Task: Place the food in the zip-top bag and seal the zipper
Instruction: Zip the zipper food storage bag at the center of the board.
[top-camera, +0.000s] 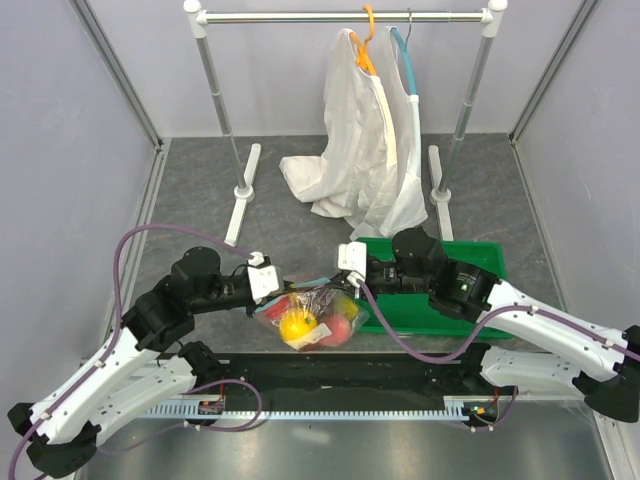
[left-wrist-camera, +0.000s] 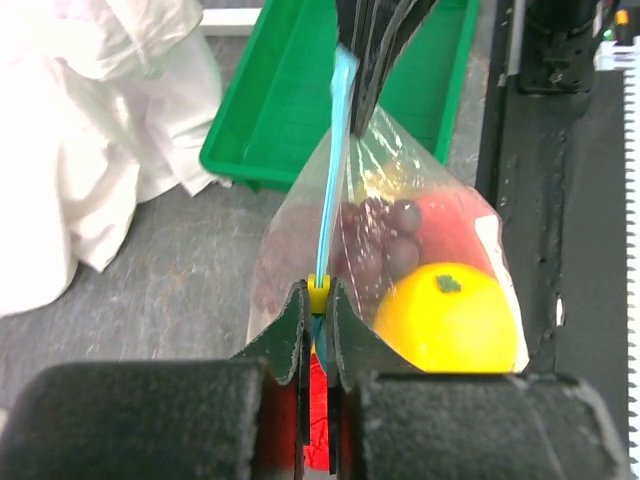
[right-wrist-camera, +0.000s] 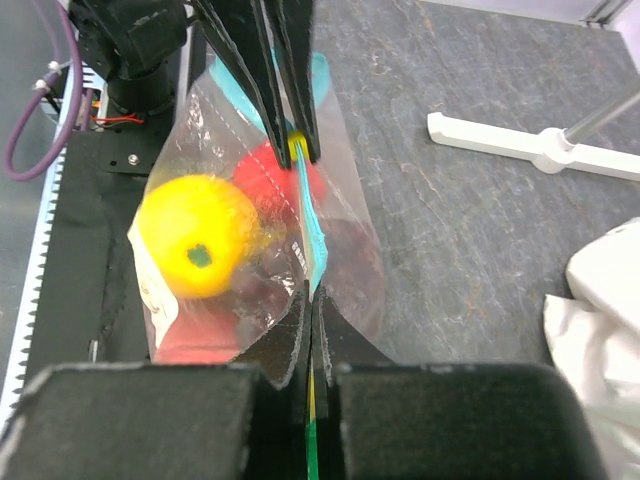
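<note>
The clear zip-top bag (top-camera: 306, 318) hangs between my two grippers just above the table's near edge. Inside it lie a yellow fruit (top-camera: 297, 325), a red one (top-camera: 336, 332) and dark purple grapes (top-camera: 322, 300). My left gripper (top-camera: 264, 285) is shut on the teal zipper (left-wrist-camera: 334, 170) at its yellow slider (left-wrist-camera: 318, 292). My right gripper (top-camera: 352, 268) is shut on the zipper's other end (right-wrist-camera: 313, 240). In the right wrist view the yellow fruit (right-wrist-camera: 195, 235) and red fruit (right-wrist-camera: 265, 175) show through the plastic. The peach is clearly visible.
A green bin (top-camera: 482, 256) stands right of the bag under the right arm; it also shows in the left wrist view (left-wrist-camera: 290, 100). White garments (top-camera: 358, 150) hang from a rack (top-camera: 345, 16) at the back, its feet (top-camera: 242, 195) on the grey table.
</note>
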